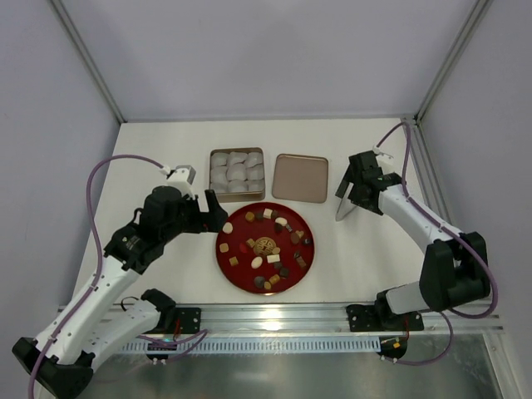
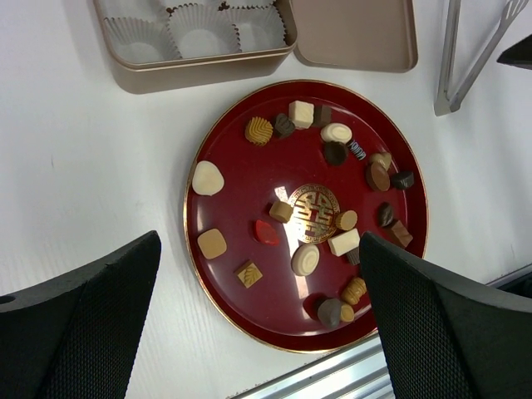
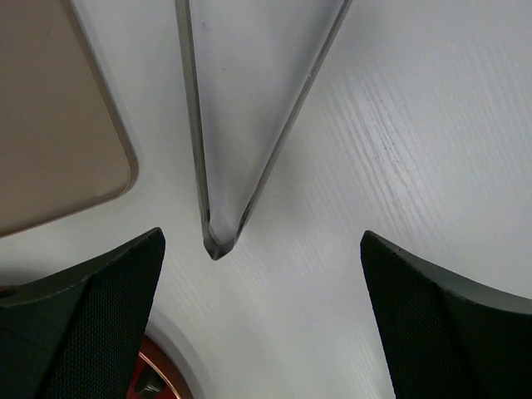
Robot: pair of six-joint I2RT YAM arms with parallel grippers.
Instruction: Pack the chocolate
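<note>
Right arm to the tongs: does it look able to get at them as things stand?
Probably yes. The right gripper hangs open directly over the tongs, which lie bare on the table beside the lid, their joined end between its fingers. Nothing covers them.

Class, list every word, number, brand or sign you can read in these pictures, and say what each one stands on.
Words, numbers, brands: none readable in any view.
Sign: a gold round emblem at the centre of the red plate, ornamental and character-like; I cannot read it.
The tin and the lid show no lettering.
</note>
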